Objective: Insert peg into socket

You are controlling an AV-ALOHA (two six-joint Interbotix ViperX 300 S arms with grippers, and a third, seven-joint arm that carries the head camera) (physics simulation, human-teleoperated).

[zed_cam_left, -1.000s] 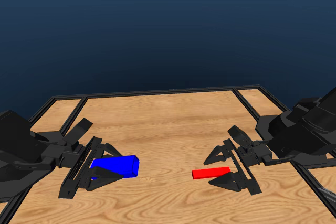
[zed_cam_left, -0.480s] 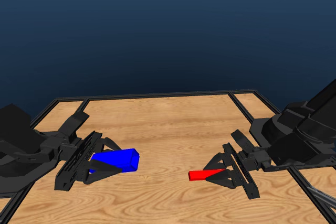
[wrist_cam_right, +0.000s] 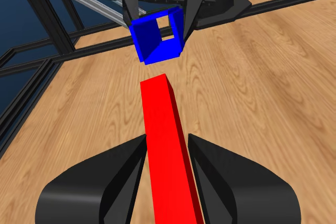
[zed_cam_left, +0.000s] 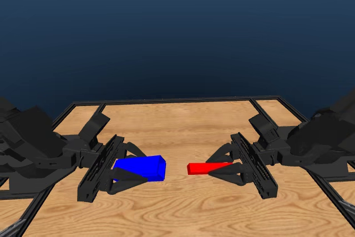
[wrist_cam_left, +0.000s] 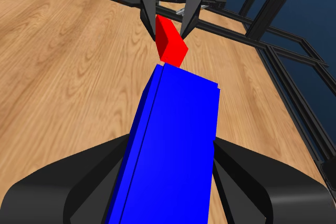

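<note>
Head view: socket (zed_cam_left: pixel 141 167) is clamped by left gripper (zed_cam_left: pixel 123 169), peg (zed_cam_left: pixel 206 167) by right gripper (zed_cam_left: pixel 224 169); both held above table (zed_cam_left: pixel 177 126), ends facing, apart.
L wrist: socket (wrist_cam_left: pixel 170 145) is gripped.
R wrist: peg (wrist_cam_right: pixel 165 145) is gripped, socket's hollow end (wrist_cam_right: pixel 157 38) seen ahead.

Even, bright rendered light; sharp throughout; no glare or blur; shadows barely visible.
</note>
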